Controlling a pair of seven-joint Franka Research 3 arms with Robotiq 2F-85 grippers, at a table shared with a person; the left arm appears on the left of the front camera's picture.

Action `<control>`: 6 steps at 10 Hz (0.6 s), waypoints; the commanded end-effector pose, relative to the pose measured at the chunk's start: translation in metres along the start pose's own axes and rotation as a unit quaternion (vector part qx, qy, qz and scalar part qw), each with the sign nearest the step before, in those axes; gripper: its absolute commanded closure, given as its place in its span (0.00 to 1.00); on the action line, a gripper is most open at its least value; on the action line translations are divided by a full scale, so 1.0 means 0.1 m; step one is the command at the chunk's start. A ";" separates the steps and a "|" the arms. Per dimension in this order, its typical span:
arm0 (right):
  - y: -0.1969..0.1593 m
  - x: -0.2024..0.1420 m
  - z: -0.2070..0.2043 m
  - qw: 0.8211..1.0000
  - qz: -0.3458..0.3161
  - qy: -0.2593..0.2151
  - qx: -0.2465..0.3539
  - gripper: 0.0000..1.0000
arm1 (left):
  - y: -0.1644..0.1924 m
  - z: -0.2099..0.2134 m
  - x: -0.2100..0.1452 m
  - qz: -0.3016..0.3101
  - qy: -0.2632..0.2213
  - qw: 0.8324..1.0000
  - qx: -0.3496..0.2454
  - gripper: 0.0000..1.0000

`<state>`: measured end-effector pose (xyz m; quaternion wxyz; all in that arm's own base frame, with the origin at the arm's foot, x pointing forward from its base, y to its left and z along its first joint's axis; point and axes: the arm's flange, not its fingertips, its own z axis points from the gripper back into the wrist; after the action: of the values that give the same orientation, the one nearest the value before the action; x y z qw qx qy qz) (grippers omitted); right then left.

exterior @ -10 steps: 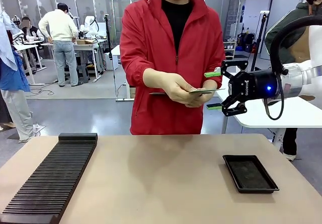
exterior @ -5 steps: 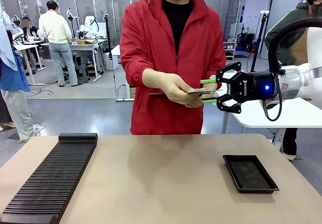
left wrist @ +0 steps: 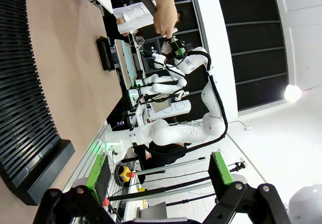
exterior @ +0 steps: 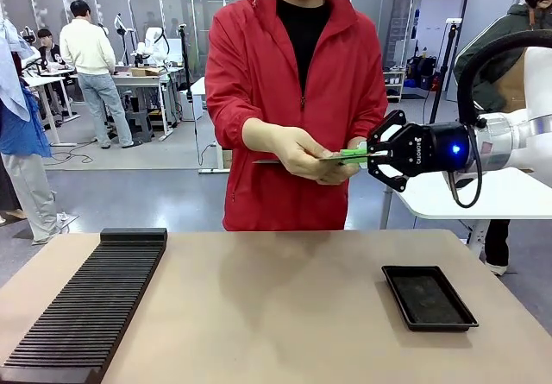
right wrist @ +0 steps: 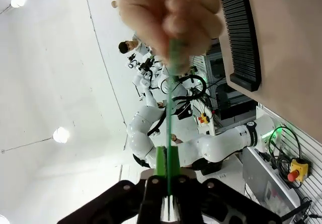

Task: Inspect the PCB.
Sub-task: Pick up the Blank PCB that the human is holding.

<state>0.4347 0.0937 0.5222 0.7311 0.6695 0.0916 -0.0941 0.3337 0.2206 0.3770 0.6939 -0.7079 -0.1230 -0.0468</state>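
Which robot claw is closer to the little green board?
The right. The right gripper is shut on the PCB's edge, opposite the person's hand holding it. The left gripper is open, far away near the black rack.

Grey floor (exterior: 129,196), white tables (exterior: 493,199), bright ceiling lamps (right wrist: 60,135)

The table (exterior: 285,315) has a smooth, matt tan top. On its left lies a ridged rack (exterior: 86,306) of matt black plastic, and on its right a tray (exterior: 429,298) of dull black plastic. The person's red jacket (exterior: 259,82) is smooth cloth with a faint sheen. The PCB (right wrist: 172,103) looks thin, stiff and green. The right gripper (exterior: 355,153) has a satin black body with matt green pads, and its arm (exterior: 526,129) wears a glossy white shell.
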 end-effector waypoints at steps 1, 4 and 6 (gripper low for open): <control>0.09 0.03 -0.03 1.000 -0.014 0.005 0.011 1.00 | -0.02 -0.01 -0.02 -0.002 -0.003 1.000 0.005 0.00; 0.07 0.05 -0.02 1.000 -0.017 0.006 0.014 1.00 | -0.02 -0.01 -0.02 -0.002 -0.003 1.000 0.005 0.00; -0.01 0.01 0.00 1.000 -0.002 0.000 0.001 1.00 | -0.02 -0.01 -0.02 -0.002 -0.003 1.000 0.005 0.00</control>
<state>0.4357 0.0929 0.5202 0.7293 0.6708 0.0938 -0.0966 0.3337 0.2206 0.3770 0.6939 -0.7079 -0.1230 -0.0468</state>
